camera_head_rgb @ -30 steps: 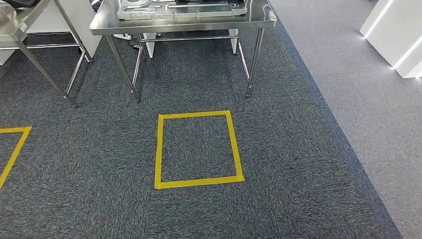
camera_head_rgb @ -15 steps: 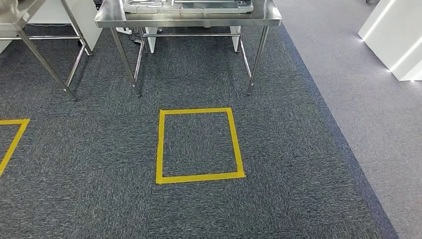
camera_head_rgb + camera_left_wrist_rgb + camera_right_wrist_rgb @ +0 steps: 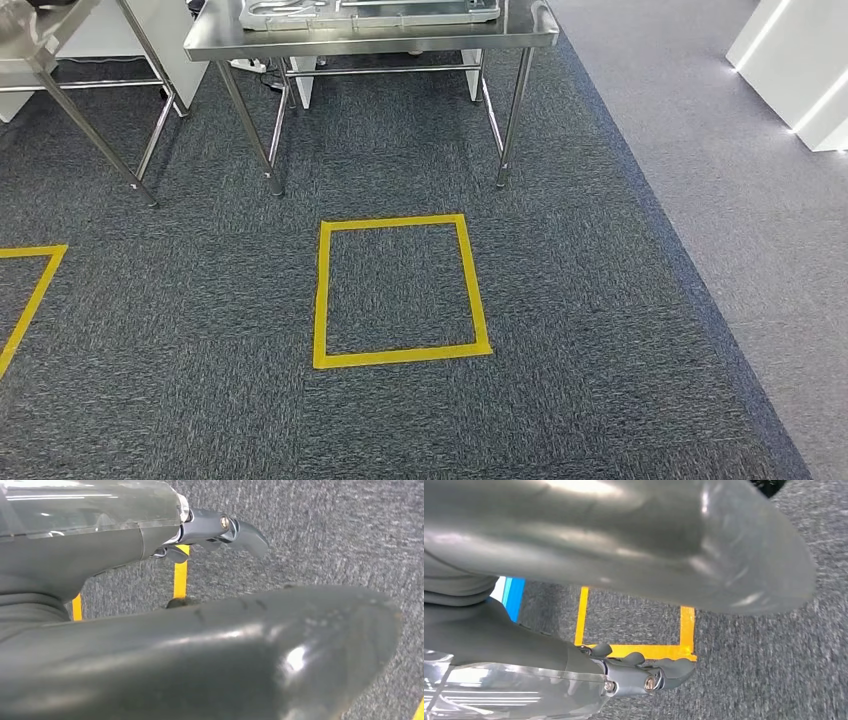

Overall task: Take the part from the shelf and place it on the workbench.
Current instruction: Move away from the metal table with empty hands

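A steel workbench (image 3: 370, 42) stands ahead at the top of the head view. On it lies a silver tray (image 3: 370, 12) with pale metal parts whose shapes I cannot make out. My left hand (image 3: 100, 545) hangs over the dark carpet, its fingers (image 3: 240, 532) stretched out apart from the thick thumb, with nothing in them. My right hand (image 3: 574, 670) hangs the same way, its fingers (image 3: 669, 672) holding nothing, above a corner of yellow tape (image 3: 644, 651).
A yellow tape square (image 3: 398, 221) marks the dark carpet in front of the workbench. A second steel table (image 3: 40, 50) stands at the far left, with more yellow tape (image 3: 30, 300) below it. Lighter carpet (image 3: 750, 200) and a white lit block (image 3: 800, 70) lie to the right.
The whole picture has shifted: the camera has moved a little, so the workbench and the yellow square sit slightly higher in view. Nothing on the floor or bench has moved itself.
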